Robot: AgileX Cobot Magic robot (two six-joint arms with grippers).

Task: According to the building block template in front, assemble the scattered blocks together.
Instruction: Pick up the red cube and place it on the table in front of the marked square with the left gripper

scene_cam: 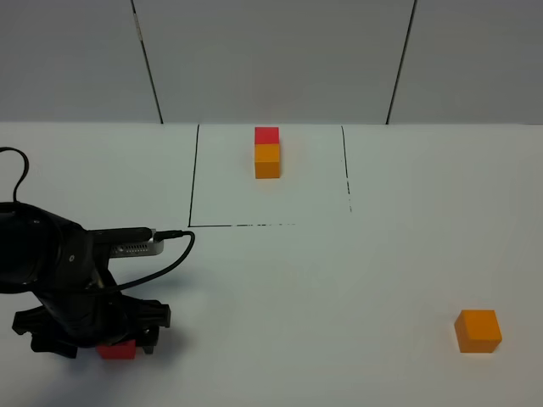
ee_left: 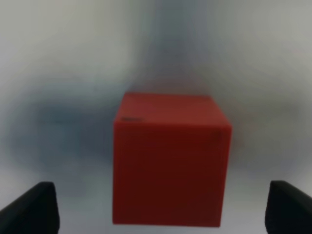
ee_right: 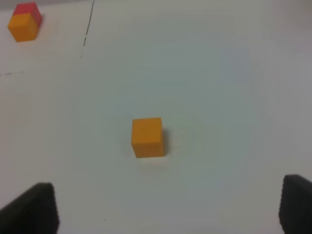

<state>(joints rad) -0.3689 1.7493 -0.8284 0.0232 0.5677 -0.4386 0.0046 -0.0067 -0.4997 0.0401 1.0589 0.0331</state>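
The template (scene_cam: 267, 153) is a small red cube joined to an orange one, standing at the back middle inside a marked rectangle; it also shows in the right wrist view (ee_right: 23, 22). The loose red cube (scene_cam: 117, 350) sits at the front left, under my left gripper (scene_cam: 92, 332). In the left wrist view the red cube (ee_left: 170, 161) lies between the open fingers (ee_left: 31, 209), with a gap on each side. The loose orange cube (scene_cam: 478, 331) sits at the front right. My right gripper (ee_right: 163, 209) is open and empty, well short of the orange cube (ee_right: 147, 137).
Thin black lines (scene_cam: 193, 182) mark a rectangle on the white table around the template. A black cable (scene_cam: 174, 254) loops from the left arm. A grey panelled wall (scene_cam: 271, 59) stands behind the table. The right arm is out of the exterior view.
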